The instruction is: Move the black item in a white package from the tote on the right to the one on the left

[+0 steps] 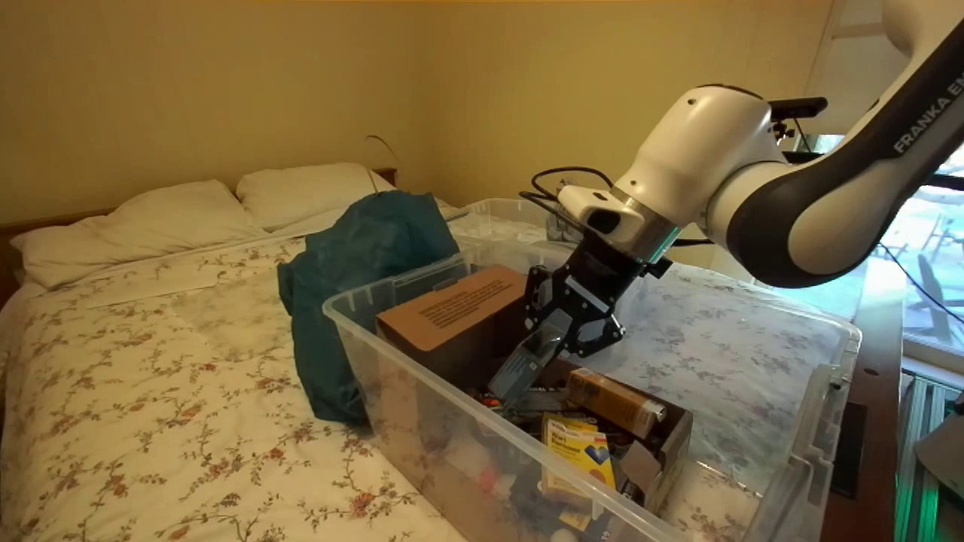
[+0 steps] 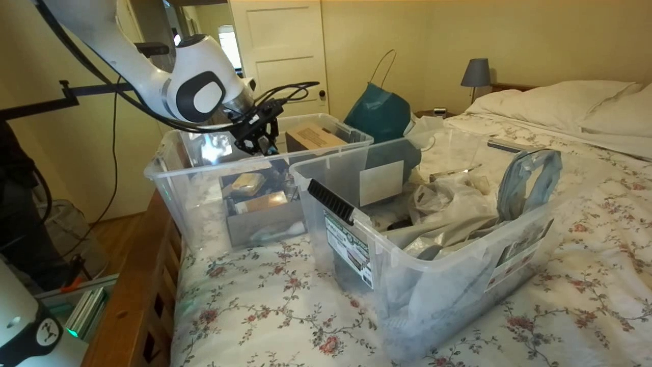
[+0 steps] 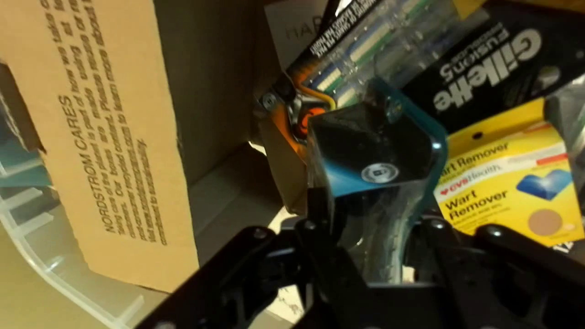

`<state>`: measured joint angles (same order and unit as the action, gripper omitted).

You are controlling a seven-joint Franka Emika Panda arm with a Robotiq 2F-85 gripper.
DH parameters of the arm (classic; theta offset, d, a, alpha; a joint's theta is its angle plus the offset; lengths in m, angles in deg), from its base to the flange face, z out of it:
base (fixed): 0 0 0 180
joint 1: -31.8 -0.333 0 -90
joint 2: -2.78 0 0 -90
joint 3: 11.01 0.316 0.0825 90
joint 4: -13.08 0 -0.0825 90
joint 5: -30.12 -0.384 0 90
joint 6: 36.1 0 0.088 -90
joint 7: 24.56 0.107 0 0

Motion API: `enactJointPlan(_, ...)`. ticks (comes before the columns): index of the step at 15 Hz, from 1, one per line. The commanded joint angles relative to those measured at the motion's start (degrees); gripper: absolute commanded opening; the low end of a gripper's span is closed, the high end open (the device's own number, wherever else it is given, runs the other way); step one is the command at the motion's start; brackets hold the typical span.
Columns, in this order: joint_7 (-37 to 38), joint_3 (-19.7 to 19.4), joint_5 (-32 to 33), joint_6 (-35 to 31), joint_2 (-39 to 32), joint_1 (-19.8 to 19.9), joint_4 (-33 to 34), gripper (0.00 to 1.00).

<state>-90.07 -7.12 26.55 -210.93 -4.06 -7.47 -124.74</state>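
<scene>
Hold the pack [image 3: 374, 151], likely light, stiff and slippery, where clamped in the hand [image 3: 365, 224]: its six-o'clock wrist-view end.

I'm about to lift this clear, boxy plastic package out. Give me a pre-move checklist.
1. Grip: black fingers on both sides of the clear, boxy plastic package: ok.
2. Package free of the black-and-clear plastic Gillette pack: cannot tell; they overlap in the wrist view.
3. Package out of the loaded rectangular clear plastic tote: not ok; its lower end is inside.
4. Fingers clear of the brown cardboard box: cannot tell.
5. Neighbouring rectangular clear plastic tote open on top: ok.
</scene>
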Motion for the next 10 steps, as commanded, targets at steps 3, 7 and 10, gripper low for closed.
enactJointPlan(3,8.1,-8.1,14.3,0.3,-1.5,-2.6,1.6,0.62)
enactJointPlan(7,10.8,-9.3,15.8,2.0,-1.1,-4.1,1.7,0.88)
enactJointPlan(10,5.5,-0.6,7.3,4.1,1.4,0.0,0.0,1.00)
